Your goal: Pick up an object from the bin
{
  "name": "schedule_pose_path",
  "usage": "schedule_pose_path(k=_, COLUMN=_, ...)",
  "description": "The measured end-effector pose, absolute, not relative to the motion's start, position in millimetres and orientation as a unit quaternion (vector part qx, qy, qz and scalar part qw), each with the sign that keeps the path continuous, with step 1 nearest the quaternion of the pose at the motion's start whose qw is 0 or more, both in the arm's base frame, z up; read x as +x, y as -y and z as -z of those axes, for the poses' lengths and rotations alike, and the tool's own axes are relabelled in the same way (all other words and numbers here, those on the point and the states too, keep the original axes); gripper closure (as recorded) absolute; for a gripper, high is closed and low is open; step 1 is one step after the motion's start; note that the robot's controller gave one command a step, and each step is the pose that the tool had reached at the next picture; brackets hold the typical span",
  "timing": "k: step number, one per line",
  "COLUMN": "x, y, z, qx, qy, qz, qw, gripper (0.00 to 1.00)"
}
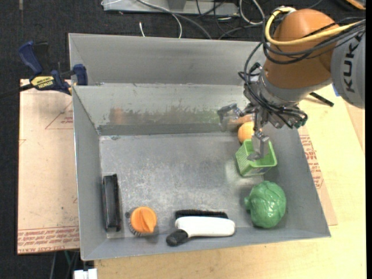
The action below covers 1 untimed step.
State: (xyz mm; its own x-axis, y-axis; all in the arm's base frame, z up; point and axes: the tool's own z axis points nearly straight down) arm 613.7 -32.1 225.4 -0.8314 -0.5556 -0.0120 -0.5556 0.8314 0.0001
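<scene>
My gripper point(260, 147) hangs over the bin's right side, its fingers reaching down into a light green box-shaped thing point(254, 160) that lies there. An orange ball point(246, 132) rests just behind that green thing, partly hidden by the gripper. A round dark green lumpy thing point(266, 203), like a head of broccoli, lies just in front of it, near the front right corner.
Along the bin's front lie a white-handled black brush point(203, 225), a small orange round brush point(143, 220) and a black rectangular bar point(110, 201) at the front left. The arm's orange cover and cables hang over the back right corner.
</scene>
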Motion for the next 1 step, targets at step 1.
schedule_pose_path(k=1, x=618.2, y=34.7, z=-223.2, qx=-0.3, qy=-0.954, qz=-0.002, qw=0.005, gripper=0.0)
